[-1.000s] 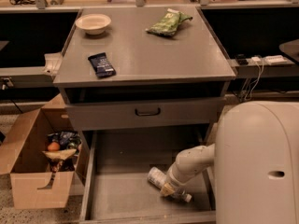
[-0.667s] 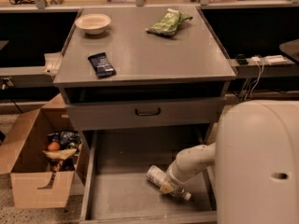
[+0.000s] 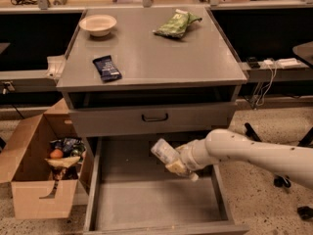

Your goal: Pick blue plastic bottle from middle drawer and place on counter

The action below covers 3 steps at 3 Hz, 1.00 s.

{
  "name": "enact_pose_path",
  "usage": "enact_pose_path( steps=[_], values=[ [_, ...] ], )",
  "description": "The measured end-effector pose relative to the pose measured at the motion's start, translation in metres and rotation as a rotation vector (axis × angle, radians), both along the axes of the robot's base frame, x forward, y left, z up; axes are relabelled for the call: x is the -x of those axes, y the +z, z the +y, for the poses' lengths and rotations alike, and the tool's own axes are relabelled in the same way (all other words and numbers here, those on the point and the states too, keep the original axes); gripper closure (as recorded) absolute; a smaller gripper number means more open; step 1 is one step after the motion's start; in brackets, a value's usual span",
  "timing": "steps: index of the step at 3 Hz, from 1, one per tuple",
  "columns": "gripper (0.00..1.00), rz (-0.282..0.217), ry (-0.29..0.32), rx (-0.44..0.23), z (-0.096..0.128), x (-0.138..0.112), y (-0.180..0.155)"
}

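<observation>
The blue plastic bottle (image 3: 164, 152) is a small clear bottle with a pale label, held tilted above the middle drawer (image 3: 146, 199), which is pulled open with a bare grey floor. My gripper (image 3: 178, 164) is shut on the bottle, at the end of the white arm that reaches in from the right. The bottle is lifted off the drawer floor, just below the grey drawer front with the black handle (image 3: 155, 117). The counter (image 3: 156, 53) is the flat grey top of the cabinet, above and behind the gripper.
On the counter lie a beige bowl (image 3: 98, 24), a green snack bag (image 3: 176, 24) and a dark blue flat wrapper (image 3: 107, 68). An open cardboard box (image 3: 36, 175) with clutter stands on the floor at the left. Cables and a power strip (image 3: 276, 62) are at the right.
The bottle has been lifted off the drawer floor and now hangs tilted in the gripper. The arm has risen.
</observation>
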<state>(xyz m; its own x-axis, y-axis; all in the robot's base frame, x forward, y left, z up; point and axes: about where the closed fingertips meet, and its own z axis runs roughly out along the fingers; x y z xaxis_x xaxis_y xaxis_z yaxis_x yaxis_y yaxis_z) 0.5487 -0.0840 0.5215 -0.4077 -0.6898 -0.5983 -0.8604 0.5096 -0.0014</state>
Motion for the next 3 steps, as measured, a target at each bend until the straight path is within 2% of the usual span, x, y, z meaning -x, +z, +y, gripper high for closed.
enact_pose_path(
  steps=[1,2,3],
  values=[
    [1.00,-0.086,0.025,-0.159,-0.009,-0.020,0.091],
    [1.00,-0.150,0.024,-0.159,-0.054,-0.024,0.124],
    [1.00,-0.150,0.026,-0.156,-0.054,-0.024,0.123]
  ],
)
